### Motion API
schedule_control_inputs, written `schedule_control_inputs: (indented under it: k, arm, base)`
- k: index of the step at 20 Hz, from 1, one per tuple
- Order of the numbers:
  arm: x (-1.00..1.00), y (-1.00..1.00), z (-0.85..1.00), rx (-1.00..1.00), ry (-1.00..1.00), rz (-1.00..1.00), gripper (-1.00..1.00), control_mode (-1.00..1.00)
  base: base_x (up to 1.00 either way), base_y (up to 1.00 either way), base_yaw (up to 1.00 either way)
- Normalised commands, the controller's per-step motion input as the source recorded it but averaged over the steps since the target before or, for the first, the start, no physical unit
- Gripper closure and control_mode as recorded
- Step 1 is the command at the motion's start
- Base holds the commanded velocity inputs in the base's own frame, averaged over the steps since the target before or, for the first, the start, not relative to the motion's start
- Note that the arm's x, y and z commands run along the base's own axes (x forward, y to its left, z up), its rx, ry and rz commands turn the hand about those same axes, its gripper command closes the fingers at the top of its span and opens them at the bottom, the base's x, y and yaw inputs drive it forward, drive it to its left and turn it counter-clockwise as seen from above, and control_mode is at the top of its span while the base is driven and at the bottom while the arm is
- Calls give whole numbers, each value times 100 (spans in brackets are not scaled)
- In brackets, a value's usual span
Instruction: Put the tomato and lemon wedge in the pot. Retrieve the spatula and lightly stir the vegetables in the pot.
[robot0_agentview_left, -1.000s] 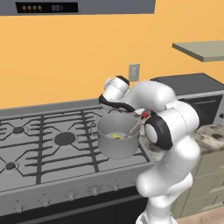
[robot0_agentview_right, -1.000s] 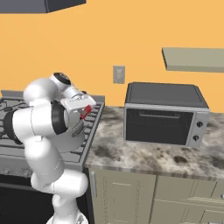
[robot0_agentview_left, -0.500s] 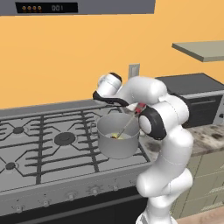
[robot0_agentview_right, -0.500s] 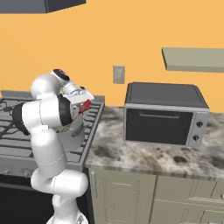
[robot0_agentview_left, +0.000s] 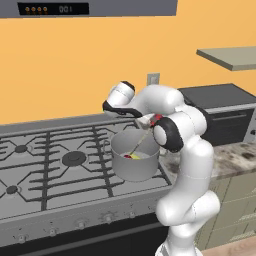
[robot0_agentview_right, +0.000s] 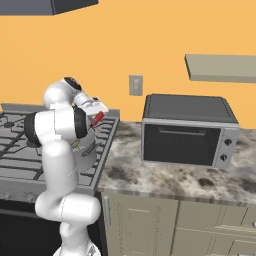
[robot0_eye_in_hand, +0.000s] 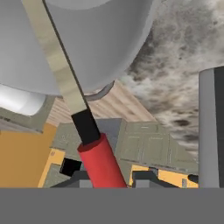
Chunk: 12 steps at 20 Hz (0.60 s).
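The grey pot stands on the stove's front right burner. Inside it lie the red tomato and the yellow lemon wedge, side by side. The spatula slants from the pot's inside up to the right, its pale head down among the vegetables. My gripper hovers above the pot's right rim, shut on the spatula's red handle. In the hand view the pale shaft runs up past the pot's wall. From the right, the gripper holds the handle over the pot.
The gas stove with black grates spreads to the pot's left. A speckled stone counter lies right of it, bearing a dark toaster oven. A shelf hangs on the orange wall above.
The arm has swung and its hand has shifted slightly left above the pot. The spatula has moved with it, its head sweeping inside the pot.
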Motion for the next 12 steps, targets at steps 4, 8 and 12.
schedule_control_inputs:
  k: [4,8,12]
  arm:
    - [10,-6,-33,-12,0,-11,100,-100]
    - [6,-1,-11,-11,0,-9,100,-100]
    - [7,-6,-18,-16,0,-13,100,-100]
  base:
    - [0,0,0]
    - [0,0,0]
    - [0,0,0]
